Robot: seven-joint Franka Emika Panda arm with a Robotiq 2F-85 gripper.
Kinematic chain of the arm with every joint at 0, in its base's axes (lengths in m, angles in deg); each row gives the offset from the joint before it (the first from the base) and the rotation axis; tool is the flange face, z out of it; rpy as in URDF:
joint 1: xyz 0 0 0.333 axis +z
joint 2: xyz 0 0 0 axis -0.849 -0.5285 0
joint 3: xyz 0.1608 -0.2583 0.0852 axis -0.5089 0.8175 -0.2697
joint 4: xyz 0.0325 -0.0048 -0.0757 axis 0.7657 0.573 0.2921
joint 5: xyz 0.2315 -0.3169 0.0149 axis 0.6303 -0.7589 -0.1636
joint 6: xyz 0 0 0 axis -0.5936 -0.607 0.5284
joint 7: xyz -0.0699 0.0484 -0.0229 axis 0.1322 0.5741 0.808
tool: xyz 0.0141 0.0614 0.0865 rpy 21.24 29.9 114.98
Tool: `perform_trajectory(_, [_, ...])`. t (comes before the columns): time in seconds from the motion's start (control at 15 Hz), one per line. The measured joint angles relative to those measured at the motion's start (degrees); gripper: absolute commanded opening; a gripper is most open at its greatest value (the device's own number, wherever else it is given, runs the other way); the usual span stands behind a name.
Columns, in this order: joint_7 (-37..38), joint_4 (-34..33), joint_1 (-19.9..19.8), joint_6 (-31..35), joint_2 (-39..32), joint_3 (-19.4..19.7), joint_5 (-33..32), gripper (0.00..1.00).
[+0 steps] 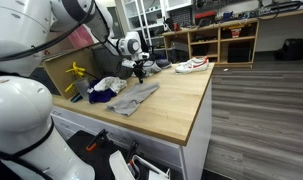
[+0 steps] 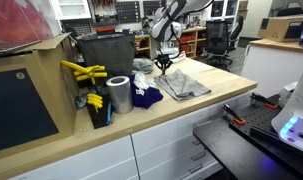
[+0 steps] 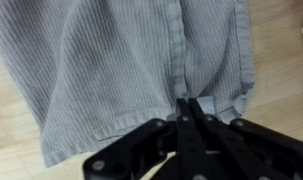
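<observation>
A grey ribbed cloth point(image 3: 121, 70) lies rumpled and partly folded over on the wooden table point(image 1: 181, 105), seen in both exterior views point(image 1: 133, 97) point(image 2: 183, 83). My gripper point(image 3: 188, 101) points down at the cloth's far part, with its black fingers pressed together and shut. The tips rest at a seam fold of the cloth. No fabric shows between them, and I cannot tell whether any is pinched. In the exterior views the gripper point(image 1: 139, 70) point(image 2: 163, 64) hangs just over the cloth's end.
A white and red sneaker point(image 1: 191, 66) lies further along the table. A blue cloth point(image 2: 146, 97), a white cloth point(image 1: 106, 86), a metal can point(image 2: 118, 95), yellow tools point(image 2: 83, 72) and a black bin point(image 2: 106, 52) crowd the wall side. The table edge point(image 1: 203, 120) drops to the floor.
</observation>
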Motion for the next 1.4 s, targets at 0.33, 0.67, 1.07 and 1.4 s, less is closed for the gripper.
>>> perform_trajectory(0.33, [0.0,-0.14,0.07,0.0,0.07,0.0,-0.02,0.0])
perform_trajectory(0.67, [0.0,-0.35,0.5,0.07,1.92,-0.02,-0.05,0.0])
perform_trajectory(1.07, [0.0,-0.64,0.85,0.08,3.59,-1.31,-0.05,0.0])
perform_trajectory(1.4, [0.0,-0.94,1.42,0.08,3.21,-2.71,-0.05,0.0])
